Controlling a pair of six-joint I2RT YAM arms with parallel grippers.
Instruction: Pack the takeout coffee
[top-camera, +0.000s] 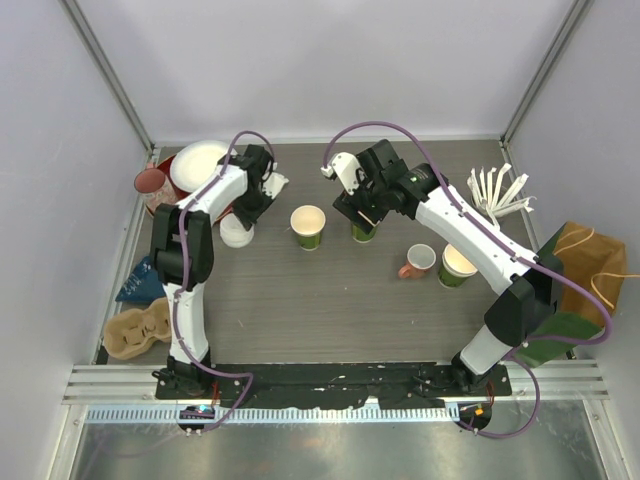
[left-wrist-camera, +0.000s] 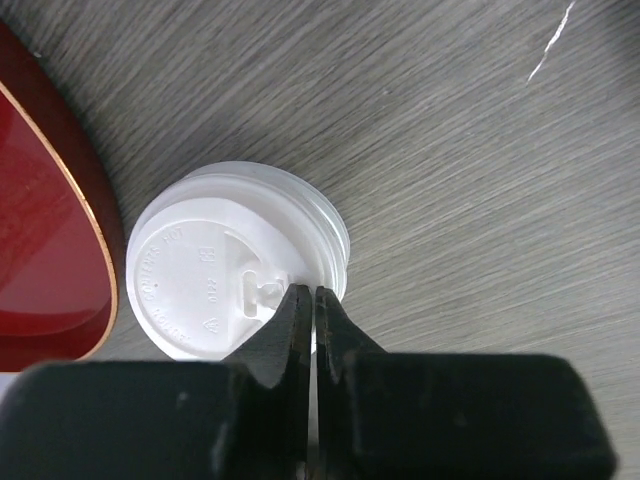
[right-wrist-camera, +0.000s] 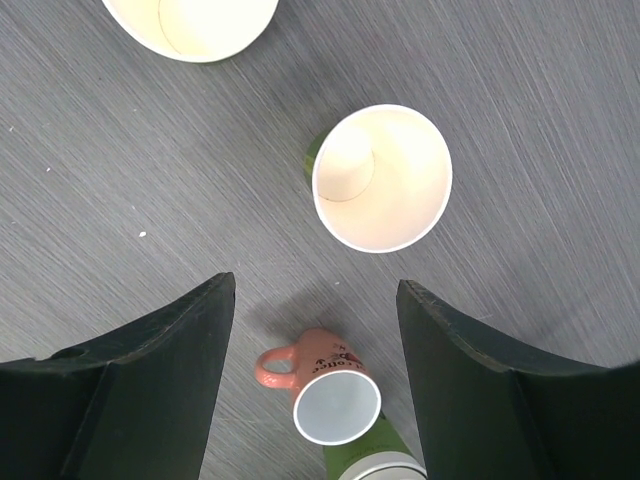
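- Three green cups on the table, all lidless in the top view: middle cup at centre, second cup just right of it, third cup lower right beside the mug.
- White lid left of centre in the left wrist view, just beside the red plate; possibly a stack, count unclear.
- Left gripper clenched to a thin slit on the lid's lower-right rim, white edge showing between the fingers; grip judged shallow, at the very lip.
- Right gripper spread wide and holding nothing, second cup upright beyond and between its fingers in the right wrist view.
- Deciding relation: lid at left of the top view, middle cup to its right and apart from it, left arm nearer to both. Next move, by judgement: lift, carry rightward, keep the lid flat over the cup's round mouth.
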